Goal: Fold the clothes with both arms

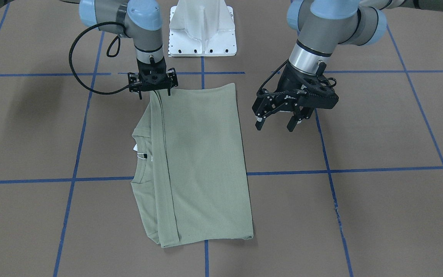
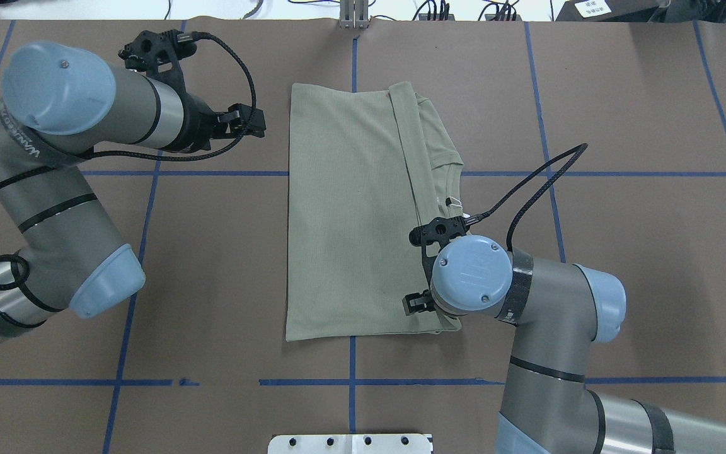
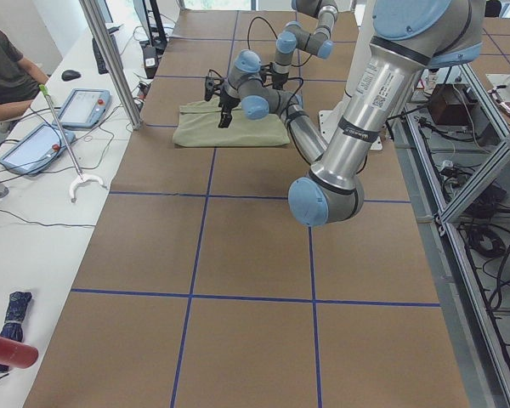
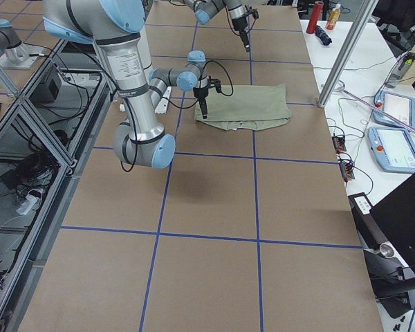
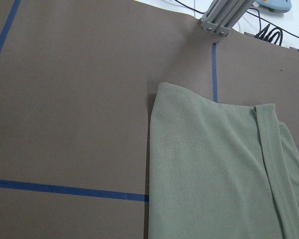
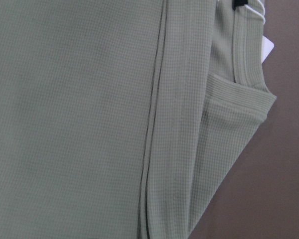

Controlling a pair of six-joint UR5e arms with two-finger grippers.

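Placement: the sage-green knit shirt (image 2: 344, 214) lies flat at the centre of the table (image 2: 621, 252). Directions follow the overhead view, with 12 o'clock pointing away from the robot. The shirt is folded into a tall rectangle with its long axis running from 12 to 6 o'clock. The ribbed collar (image 2: 448, 165) and the white hang tag (image 1: 135, 148) protrude along the 3 o'clock edge, where the layers stack. This suggests the side folds are done and a crosswise fold is still to be made.

Left gripper (image 1: 275, 127): fingers spread apart, holding nothing. It hangs above the table off the shirt's 10 o'clock corner, near the cloth but not touching it. This is probably a standby position that keeps the tool from dragging the flat layers.

Right gripper (image 1: 155, 94): pointed straight down at the shirt's 5 o'clock corner, on the stacked edge. From the front its fingers appear to be apart and straddling that edge. The overhead view hides them behind the wrist, so contact with the cloth is not confirmed. The position suits a pinch on the thick layered corner.

Surface: brown sheet covering, marked into squares by blue tape lines (image 2: 212, 173). The white pedestal base (image 1: 202, 34) is at 6 o'clock.

Room: beyond 12 o'clock there is a white bench with a touch-screen pendant (image 3: 83, 106), an aluminium post (image 3: 110, 59) and a seated person (image 3: 4, 68).
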